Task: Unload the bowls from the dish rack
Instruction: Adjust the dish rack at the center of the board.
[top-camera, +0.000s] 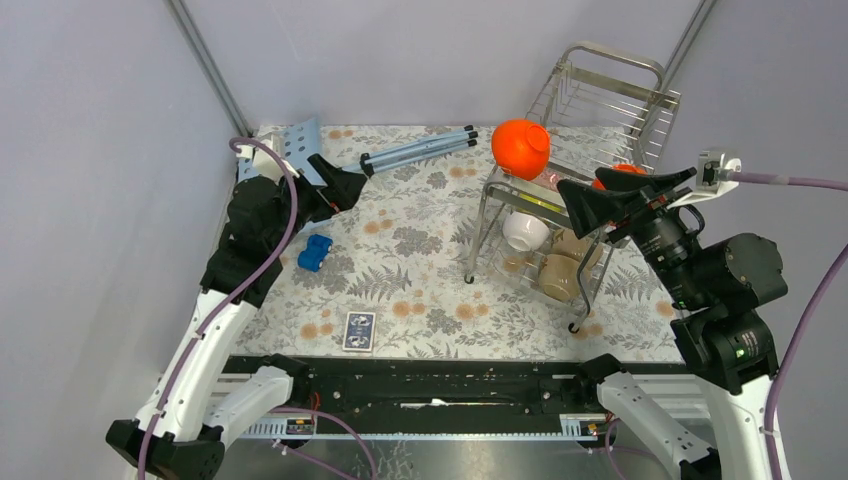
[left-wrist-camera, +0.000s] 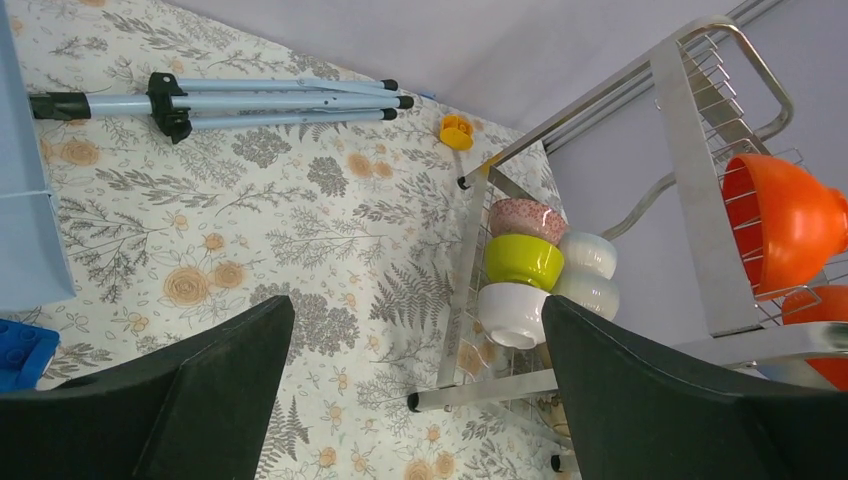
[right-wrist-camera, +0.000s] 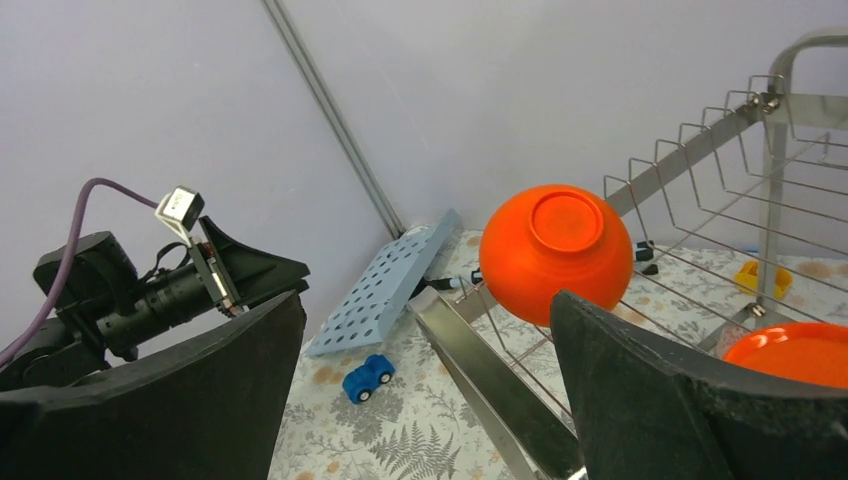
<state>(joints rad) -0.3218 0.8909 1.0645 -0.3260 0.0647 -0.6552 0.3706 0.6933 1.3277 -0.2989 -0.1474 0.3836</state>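
Note:
The steel wire dish rack (top-camera: 600, 110) stands at the back right. An orange bowl (top-camera: 520, 148) lies upside down on its upper tier, with a second orange bowl (top-camera: 622, 172) behind my right gripper. A white bowl (top-camera: 524, 230) and beige bowls (top-camera: 560, 275) sit on the lower tier. The left wrist view shows pink (left-wrist-camera: 525, 218), yellow-green (left-wrist-camera: 522, 260) and white (left-wrist-camera: 515, 312) bowls there. My right gripper (top-camera: 590, 195) is open and empty above the rack's upper tier, near the orange bowl (right-wrist-camera: 555, 250). My left gripper (top-camera: 345, 180) is open and empty at the back left, far from the rack (left-wrist-camera: 700, 200).
A light-blue perforated board (top-camera: 300, 145) leans at the back left. A folded tripod (top-camera: 420, 150) lies at the back. A blue toy car (top-camera: 315, 252) and a card box (top-camera: 359, 330) lie on the floral cloth. A small yellow piece (left-wrist-camera: 456, 131) sits by the rack.

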